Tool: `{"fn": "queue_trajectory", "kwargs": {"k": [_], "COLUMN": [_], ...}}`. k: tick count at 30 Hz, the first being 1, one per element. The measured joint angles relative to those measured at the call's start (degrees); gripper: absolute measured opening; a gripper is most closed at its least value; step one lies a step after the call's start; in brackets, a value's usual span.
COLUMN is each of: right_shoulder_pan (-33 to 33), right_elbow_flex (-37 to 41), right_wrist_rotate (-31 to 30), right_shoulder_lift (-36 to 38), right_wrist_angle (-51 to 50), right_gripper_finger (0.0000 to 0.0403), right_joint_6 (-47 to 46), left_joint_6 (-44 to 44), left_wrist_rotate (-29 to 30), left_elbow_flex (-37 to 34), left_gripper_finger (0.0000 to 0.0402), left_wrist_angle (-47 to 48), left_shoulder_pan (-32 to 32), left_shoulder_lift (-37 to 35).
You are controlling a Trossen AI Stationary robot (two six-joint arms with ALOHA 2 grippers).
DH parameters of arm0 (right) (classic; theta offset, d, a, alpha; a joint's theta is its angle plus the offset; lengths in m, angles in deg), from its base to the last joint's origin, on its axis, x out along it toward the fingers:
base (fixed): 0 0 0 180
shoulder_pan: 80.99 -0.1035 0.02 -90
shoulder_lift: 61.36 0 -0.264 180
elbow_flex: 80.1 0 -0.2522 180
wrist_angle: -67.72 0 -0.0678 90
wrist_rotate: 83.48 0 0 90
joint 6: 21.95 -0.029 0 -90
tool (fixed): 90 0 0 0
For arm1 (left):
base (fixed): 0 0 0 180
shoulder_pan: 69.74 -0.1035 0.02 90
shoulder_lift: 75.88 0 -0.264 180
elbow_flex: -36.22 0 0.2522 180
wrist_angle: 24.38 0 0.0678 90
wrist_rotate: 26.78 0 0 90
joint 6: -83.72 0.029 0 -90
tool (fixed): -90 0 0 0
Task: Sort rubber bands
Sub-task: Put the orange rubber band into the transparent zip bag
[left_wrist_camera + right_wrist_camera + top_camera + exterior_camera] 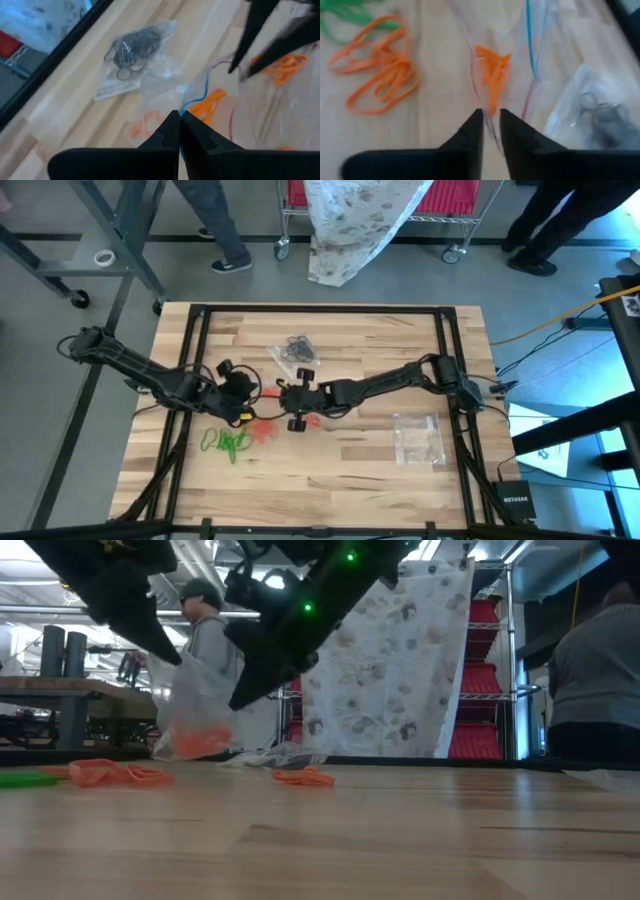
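The left gripper (179,131) has its two dark fingers pressed tight together, pinching the blue-striped edge of a clear plastic bag (260,115) that it holds raised off the tabletop (380,470). The right gripper (491,125) hangs just above this bag with a narrow gap between its fingers, which are over a small bunch of orange rubber bands (492,67) lying inside the bag; whether those fingers hold anything cannot be told. Outward from there, more orange bands (380,75) lie loose on the wood beside the bag, and green bands (225,442) lie next to them, nearer the front edge. A second bag holding black bands (296,352) rests toward the back of the tabletop, and an empty-looking clear bag (418,436) lies well apart on the right.
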Motion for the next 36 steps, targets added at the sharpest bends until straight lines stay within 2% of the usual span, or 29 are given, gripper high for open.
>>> {"fn": "queue_trajectory", "kwargs": {"k": [6, 9, 12, 16, 20, 26, 28, 32, 36], "right_shoulder_pan": [-2.3, -3.7, -4.8, -5.4, -3.6, -3.8, -3.9, -2.6, -1.9], "right_elbow_flex": [-0.5, -0.8, -0.5, 0.7, 7.3, 18.4, 20.7, 22.3, 22.3], "right_wrist_rotate": [3.5, 3.6, 5.4, 5.4, 7.7, 11.5, 9.6, 0.4, 0.4], "right_shoulder_lift": [5.8, 9.2, 9.6, 9.6, 9.3, 8.9, 8.5, 8.5, 7.9], "right_wrist_angle": [-7.3, -12.3, -15.9, -15.7, -12.5, 3.1, 4.3, 6.4, 7.1], "right_gripper_finger": [0.0137, 0.0164, 0.0178, 0.0179, 0.0166, 0.0146, 0.014, 0.0128, 0.0124], "right_joint_6": [-1.1, -0.3, 0.7, 0.0, -5.8, -11.3, -14.3, -19.7, -20.4], "left_joint_6": [-3.4, -5.1, -6.3, -7.5, -7.9, -8.9, -8.3, -6.8, -6.4], "left_wrist_rotate": [-0.8, -1.1, -1.1, -1.2, -2.5, -3.5, -4.1, -5.3, -5.6], "left_elbow_flex": [-2.2, -2.2, -2.2, -2.2, -2.2, -2.2, -2.2, -2.2, -2.2], "left_gripper_finger": [0.0, 0.0, 0.0, 0.0, 0.0, 0.0, 0.0, 0.0, 0.0], "left_wrist_angle": [-4.2, -4.2, -4.4, -4.4, -4.5, -4.7, -5.8, -6.6, -7.1], "left_shoulder_pan": [0.0, 0.0, 0.0, 0.0, 0.0, 0.0, 0.0, 0.0, 0.0], "left_shoulder_lift": [0.0, 0.0, 0.0, 0.0, 0.0, 0.0, 0.0, 0.0, 0.0]}}
